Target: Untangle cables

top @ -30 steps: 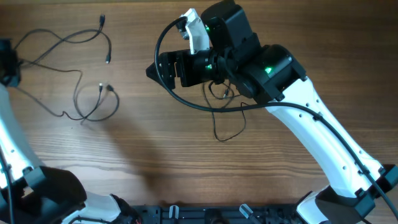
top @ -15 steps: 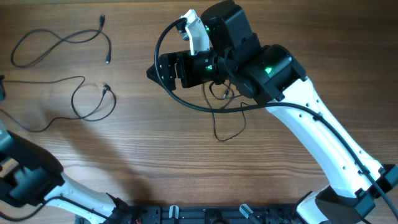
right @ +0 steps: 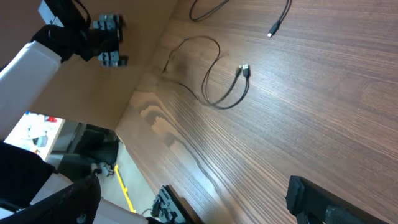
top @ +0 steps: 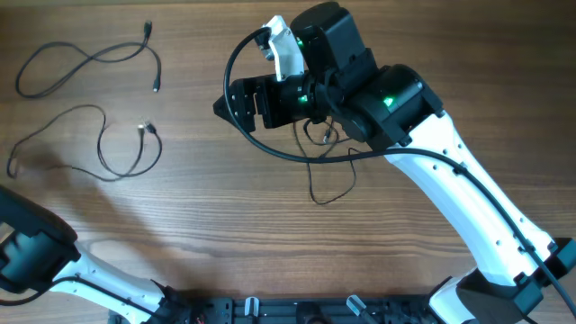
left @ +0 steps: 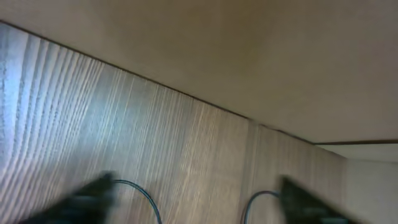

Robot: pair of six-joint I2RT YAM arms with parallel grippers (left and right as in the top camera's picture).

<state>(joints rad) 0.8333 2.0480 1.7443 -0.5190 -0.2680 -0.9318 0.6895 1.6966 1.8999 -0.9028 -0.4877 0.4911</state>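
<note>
Wood-grain counter [top: 225, 234] fills the overhead view and carries every item of the task.

1. Cables. 2 cables lie freed at the left of the counter. The upper cable [top: 90, 59] forms a long flat loop with both plug ends toward the right. The lower cable [top: 126, 175] lies just below it, curled in 1 open loop, with both plugs [right: 244, 70] at the loop's upper right. These 2 do not cross or touch each other. The remaining bunch [top: 314, 184] lies near the counter's centre, mostly under the right arm [top: 423, 153]. A small tangle shows beside the arm body and 1 loose loop extends below it. Its strand count cannot be told.

2. Progress. Judged from the layout, 2 cables are separated and laid out. The central bunch is not yet undone and is the work left.

3. Pincers. The right pincer [right: 193, 183] is spread wide, its 2 fingers at the outer edges of the right wrist view, with nothing between them. It hovers above bare counter, facing the 2 freed cables, and touches none. The left pincer [left: 196, 190] appears in a blurred left wrist view: 2 dark fingers stand well apart and nothing is seen pinched. 2 cable arcs show on the counter near them; contact cannot be confirmed.
</note>
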